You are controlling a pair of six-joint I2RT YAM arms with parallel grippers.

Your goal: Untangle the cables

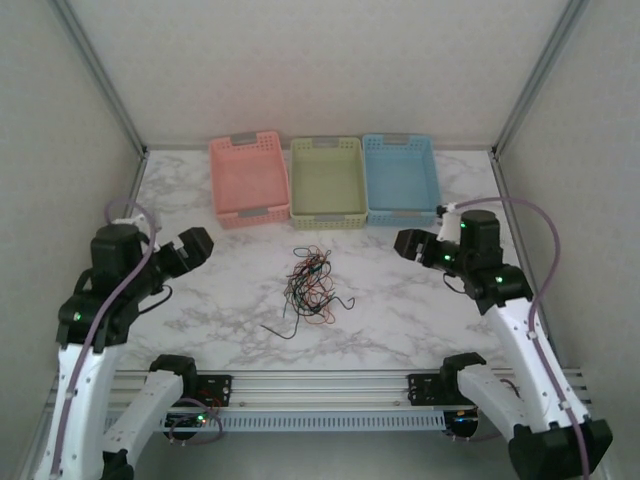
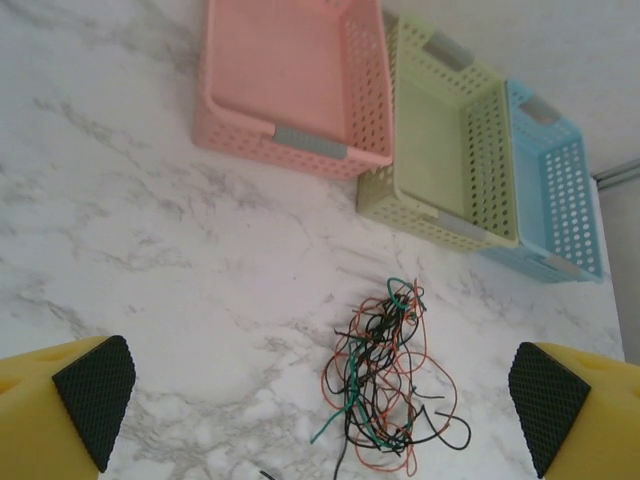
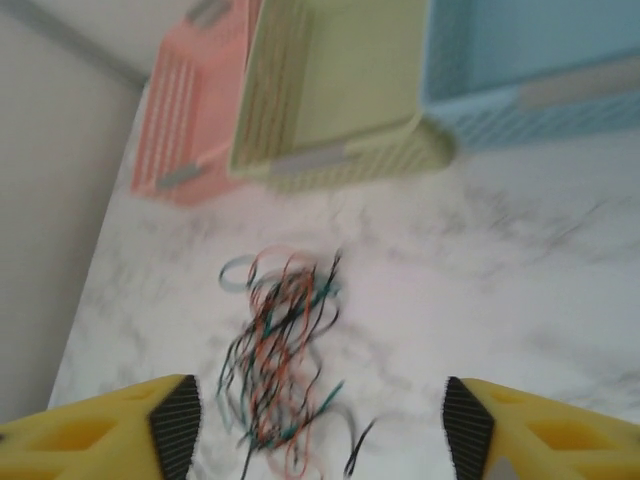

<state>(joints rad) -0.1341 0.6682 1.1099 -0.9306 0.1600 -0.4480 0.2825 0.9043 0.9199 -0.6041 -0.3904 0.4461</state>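
Cables [image 1: 310, 285] sit in one knotted heap in the middle of the desk [image 1: 420, 320], short of the baskets [image 1: 327, 216] along the far edge. Left fingers [image 2: 92, 398] spread wide, empty. Right fingers [image 3: 176, 436] parted too, gripping nothing. Nothing is separated yet, so this looks like the approach. Next up, probably a pinch on one loose strand at the heap's fringe.

We see the cables [image 1: 310, 285] as one small tangled heap of very thin, curly wires in black, reddish-orange and dark green. The heap lies flat on the marble table [image 1: 400, 310], near its middle, apart from the green basket [image 1: 326, 180] behind it. A few loose black ends stick out toward the near edge.
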